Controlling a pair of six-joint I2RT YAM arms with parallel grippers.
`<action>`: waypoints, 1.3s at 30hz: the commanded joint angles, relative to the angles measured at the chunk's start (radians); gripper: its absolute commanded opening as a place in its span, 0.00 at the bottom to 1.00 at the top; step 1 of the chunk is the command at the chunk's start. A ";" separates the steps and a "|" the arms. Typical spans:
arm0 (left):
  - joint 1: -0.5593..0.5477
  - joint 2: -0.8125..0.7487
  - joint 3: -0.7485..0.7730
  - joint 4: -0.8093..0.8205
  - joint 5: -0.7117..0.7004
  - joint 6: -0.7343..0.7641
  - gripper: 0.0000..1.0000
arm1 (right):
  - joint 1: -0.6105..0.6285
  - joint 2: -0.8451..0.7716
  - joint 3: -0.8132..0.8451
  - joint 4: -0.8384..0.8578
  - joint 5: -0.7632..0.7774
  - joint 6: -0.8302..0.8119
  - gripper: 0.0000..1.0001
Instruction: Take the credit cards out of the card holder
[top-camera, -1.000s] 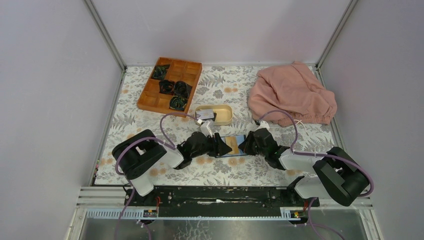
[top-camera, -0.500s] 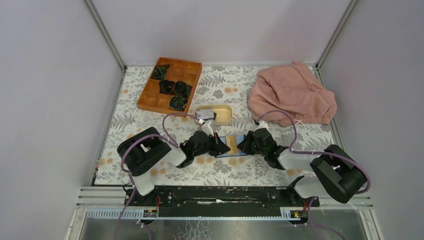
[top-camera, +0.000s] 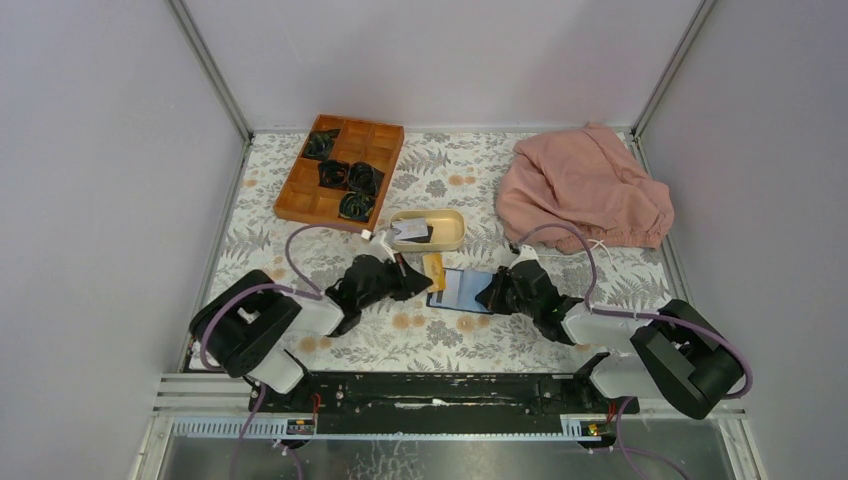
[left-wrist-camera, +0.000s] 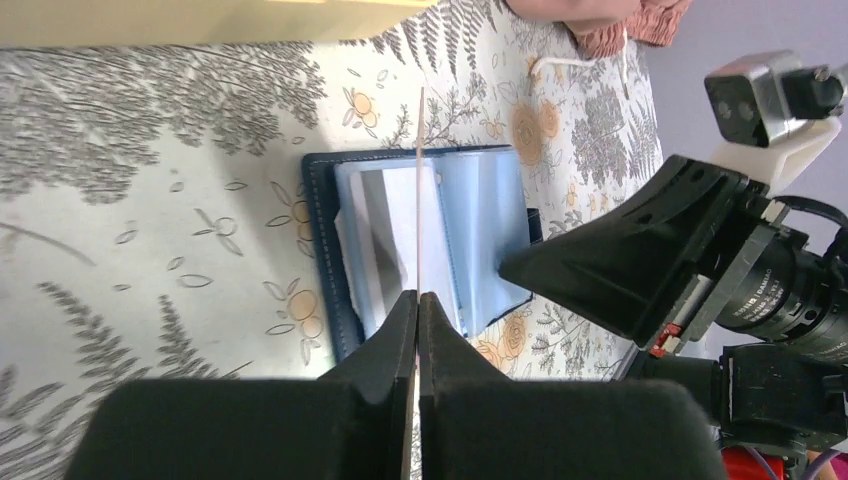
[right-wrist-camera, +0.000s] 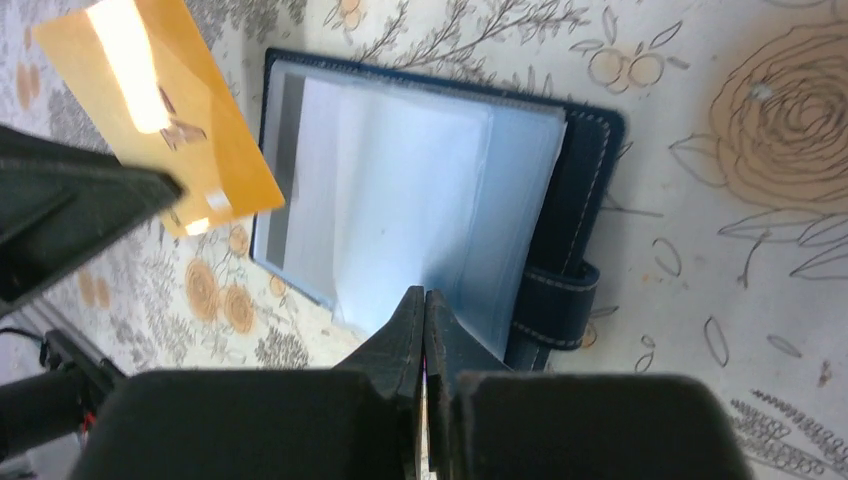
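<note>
The navy card holder (top-camera: 462, 290) lies open on the floral cloth, its light blue pockets up (right-wrist-camera: 420, 200). Pale cards (right-wrist-camera: 390, 170) still sit in its pockets. My left gripper (top-camera: 420, 284) is shut on an orange credit card (top-camera: 434, 271), held clear of the holder's left edge. That card shows edge-on as a thin line (left-wrist-camera: 419, 200) above the jaws (left-wrist-camera: 417, 297), and flat in the right wrist view (right-wrist-camera: 170, 140). My right gripper (top-camera: 489, 294) is shut, its tips (right-wrist-camera: 425, 293) down on the holder's right side beside the snap tab (right-wrist-camera: 560, 300).
A beige oval dish (top-camera: 452, 218) behind the holder has a pale card (top-camera: 408, 229) and a black one in it. A wooden compartment tray (top-camera: 340, 170) with dark bundles stands at back left. A pink cloth (top-camera: 585, 190) is heaped at back right.
The left gripper closed on the orange card and drew it leftward out of the holder, the arm pulling back. The right gripper stayed on the holder.
</note>
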 joint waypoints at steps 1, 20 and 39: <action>0.041 -0.087 -0.058 0.024 0.052 0.053 0.00 | 0.003 -0.093 -0.033 0.040 -0.112 -0.048 0.00; 0.020 0.087 -0.131 0.770 0.274 -0.255 0.00 | 0.003 -0.136 -0.068 0.424 -0.361 0.018 0.41; 0.021 0.115 -0.139 0.770 0.281 -0.280 0.11 | 0.003 -0.289 -0.146 0.445 -0.387 -0.030 0.00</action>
